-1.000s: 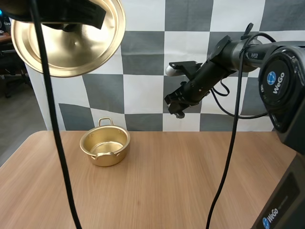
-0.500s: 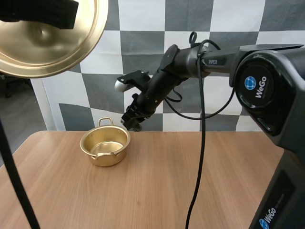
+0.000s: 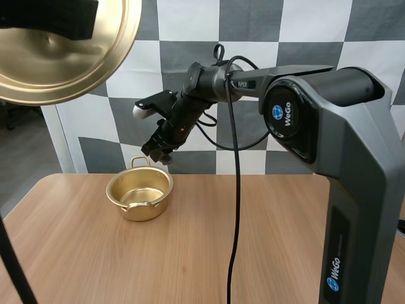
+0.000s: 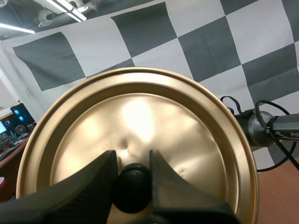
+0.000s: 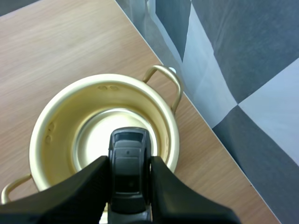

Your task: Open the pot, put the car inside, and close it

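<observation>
Your right gripper [image 3: 159,154], poised above the open pot [image 3: 149,206], pinched the dark car [image 5: 127,161] between its fingertips. Your left gripper [image 4: 132,161] clamped the black knob [image 4: 132,189] of the lid [image 4: 159,116], held high and partly cut off in the high view. The pot stood on the worktop [image 3: 253,240].
</observation>
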